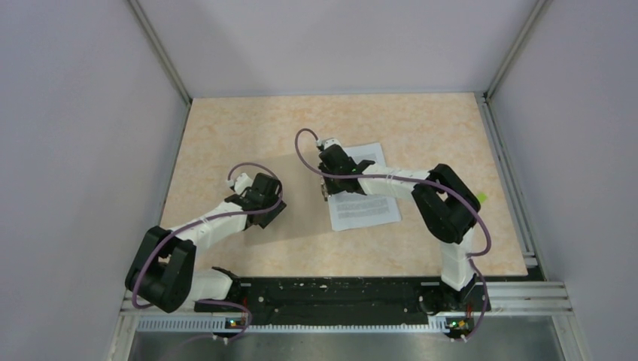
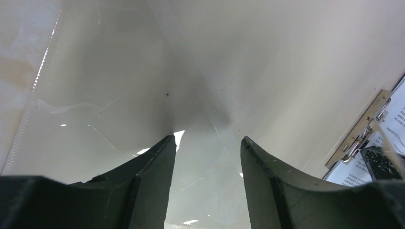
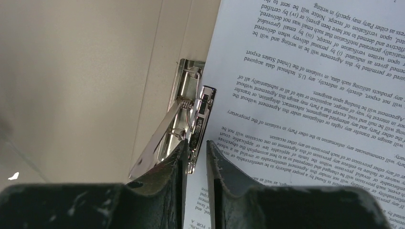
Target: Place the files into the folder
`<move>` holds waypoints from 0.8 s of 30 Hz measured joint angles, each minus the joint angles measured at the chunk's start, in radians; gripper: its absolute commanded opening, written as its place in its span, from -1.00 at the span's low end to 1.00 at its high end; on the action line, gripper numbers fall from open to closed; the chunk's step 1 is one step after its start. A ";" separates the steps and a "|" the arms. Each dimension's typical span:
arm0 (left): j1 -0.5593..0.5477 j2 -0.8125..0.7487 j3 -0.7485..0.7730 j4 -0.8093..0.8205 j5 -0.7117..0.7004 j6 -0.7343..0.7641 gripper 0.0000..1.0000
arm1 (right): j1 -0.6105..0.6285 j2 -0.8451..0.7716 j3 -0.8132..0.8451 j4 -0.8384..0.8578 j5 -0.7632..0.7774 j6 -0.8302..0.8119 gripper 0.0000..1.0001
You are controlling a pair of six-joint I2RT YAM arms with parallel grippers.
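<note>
The files (image 1: 369, 201) are white printed sheets lying right of centre on the table; their text fills the right wrist view (image 3: 310, 81). The folder (image 1: 297, 188) lies flat beside them on the left as a darker tan panel. It looks pale and glossy in the left wrist view (image 2: 143, 71). A metal clip (image 3: 193, 102) sits where folder and sheets meet. My right gripper (image 3: 197, 142) hovers at the clip, jaws a narrow gap apart, the lever's end against the left finger. My left gripper (image 2: 207, 138) stands open over the folder's left part (image 1: 269, 218), holding nothing.
A small green block (image 1: 480, 198) shows behind the right arm's elbow. Grey walls and aluminium rails (image 1: 505, 158) close in the beige tabletop (image 1: 226, 128) on three sides. The arm bases sit on the black bar (image 1: 338, 293) at the near edge.
</note>
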 measured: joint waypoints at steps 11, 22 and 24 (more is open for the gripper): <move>0.000 0.004 0.003 0.000 0.000 0.000 0.16 | 0.002 -0.086 0.000 -0.083 0.011 -0.005 -0.49; 0.000 0.004 0.003 0.000 0.000 0.000 0.16 | 0.099 -0.117 0.205 -0.243 0.115 -0.032 -0.63; 0.000 0.004 0.003 0.000 0.000 0.000 0.16 | 0.111 -0.085 0.261 -0.266 0.127 -0.039 -0.65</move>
